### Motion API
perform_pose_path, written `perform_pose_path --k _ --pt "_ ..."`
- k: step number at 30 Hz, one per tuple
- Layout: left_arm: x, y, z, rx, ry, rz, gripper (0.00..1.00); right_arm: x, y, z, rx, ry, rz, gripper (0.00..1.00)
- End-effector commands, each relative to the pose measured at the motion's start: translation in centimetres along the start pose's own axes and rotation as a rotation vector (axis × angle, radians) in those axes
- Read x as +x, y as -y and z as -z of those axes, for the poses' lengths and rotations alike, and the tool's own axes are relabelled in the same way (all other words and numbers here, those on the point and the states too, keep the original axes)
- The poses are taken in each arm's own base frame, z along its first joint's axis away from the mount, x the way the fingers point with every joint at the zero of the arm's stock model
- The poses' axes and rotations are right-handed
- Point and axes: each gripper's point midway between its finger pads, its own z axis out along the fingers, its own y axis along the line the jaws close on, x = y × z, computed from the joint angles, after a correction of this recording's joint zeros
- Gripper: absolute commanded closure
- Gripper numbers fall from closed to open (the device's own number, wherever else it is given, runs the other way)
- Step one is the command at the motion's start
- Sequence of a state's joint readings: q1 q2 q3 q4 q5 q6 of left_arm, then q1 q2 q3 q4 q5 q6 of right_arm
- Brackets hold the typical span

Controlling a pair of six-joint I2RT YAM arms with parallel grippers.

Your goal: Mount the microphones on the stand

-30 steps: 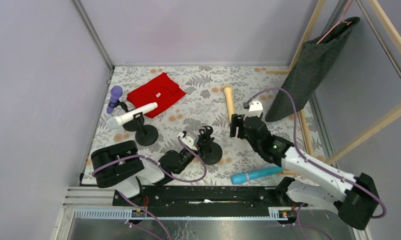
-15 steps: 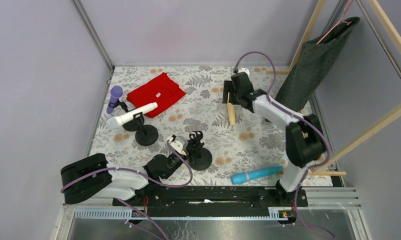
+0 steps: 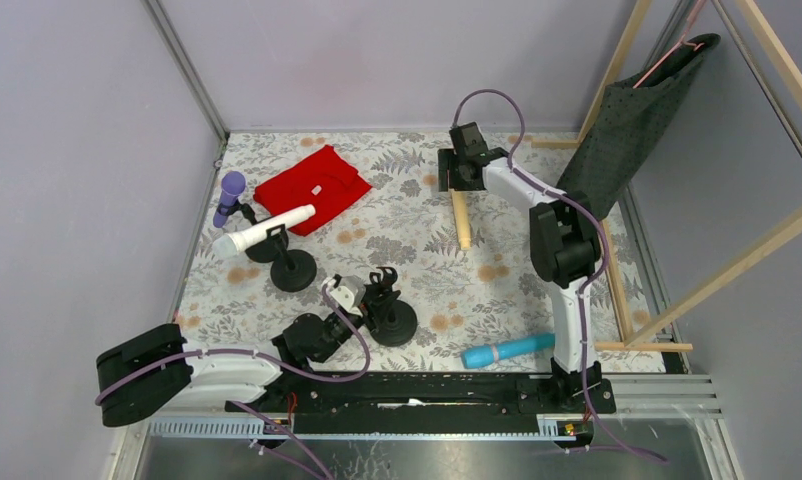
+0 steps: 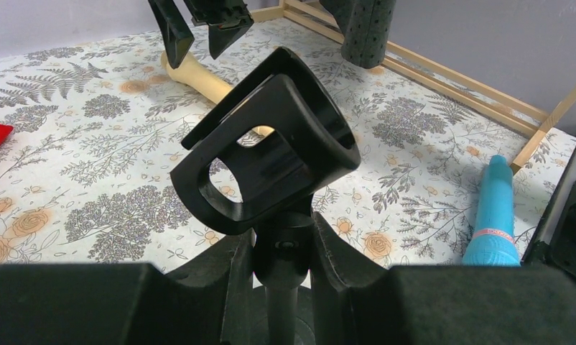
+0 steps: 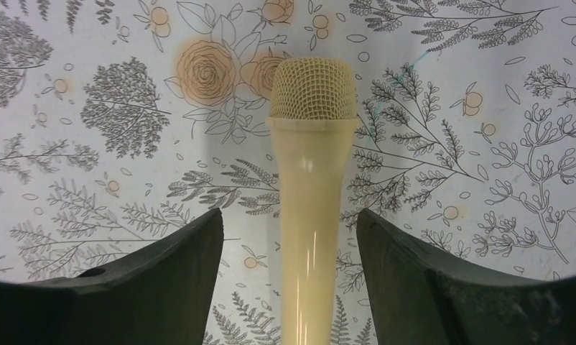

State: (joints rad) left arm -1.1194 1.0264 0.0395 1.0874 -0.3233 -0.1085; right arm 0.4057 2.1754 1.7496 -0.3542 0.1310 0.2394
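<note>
At the near edge, the left gripper (image 4: 285, 251) has its fingers closed on the stem of the empty black microphone stand (image 3: 389, 310), just under its clip. To the right of it, the light blue microphone (image 3: 507, 349) lies flat on the floral bench (image 3: 407, 200), well apart from the stand. Further to the left, the white microphone (image 3: 262, 230) and the purple microphone (image 3: 227, 197) are each carried by one of the two other black stands (image 3: 293, 270). Behind them lies a red cloth (image 3: 312, 187). At the far side, the right gripper (image 5: 287, 223) hangs over the cream-yellow microphone (image 5: 310, 201), which lies on the bench. Its fingers are open on both sides of the handle and do not touch it.
</note>
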Motion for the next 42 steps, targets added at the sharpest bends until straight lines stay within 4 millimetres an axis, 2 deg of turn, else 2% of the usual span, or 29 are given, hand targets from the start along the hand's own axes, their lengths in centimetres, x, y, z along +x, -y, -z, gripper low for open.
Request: perform_pose_path --k 1,12,17,22,26,30,34,39,42 --pt "-2.1 0.2 -0.1 0.001 0.074 0.018 1.0 -0.1 0.7 -0.7 0.041 -0.033 0.044 0.27" --pt "-2.0 0.3 -0.4 0.002 0.063 0.001 1.0 1.4 1.4 -3.4 0.066 -0.081 0.073 0.37" --pt "-1.8 0.2 -0.4 -0.003 0.058 -0.001 1.0 1.7 1.4 -4.2 0.064 -0.093 0.071 0.41" --pt "-1.8 -0.2 -0.3 -0.019 0.054 -0.004 1.0 2.9 2.1 -4.7 0.085 -0.127 0.078 0.44" --pt "-1.8 -0.6 -0.3 -0.042 0.055 -0.001 1.0 3.4 2.4 -4.5 0.08 -0.141 0.085 0.57" --pt "-1.8 -0.4 -0.5 -0.039 0.047 0.007 1.0 2.4 1.8 -2.5 0.02 -0.057 0.087 0.72" --pt "-2.0 -0.2 -0.6 -0.036 0.05 0.025 1.0 -2.0 -0.6 2.0 -0.137 0.215 0.072 0.98" --pt "-2.6 0.1 -1.1 -0.038 0.055 0.062 1.0 -5.5 -3.1 9.7 -0.338 0.504 0.064 1.0" --pt "-3.0 0.5 -1.6 -0.03 0.045 0.077 1.0 -6.6 -3.8 14.8 -0.436 0.674 0.057 1.0"
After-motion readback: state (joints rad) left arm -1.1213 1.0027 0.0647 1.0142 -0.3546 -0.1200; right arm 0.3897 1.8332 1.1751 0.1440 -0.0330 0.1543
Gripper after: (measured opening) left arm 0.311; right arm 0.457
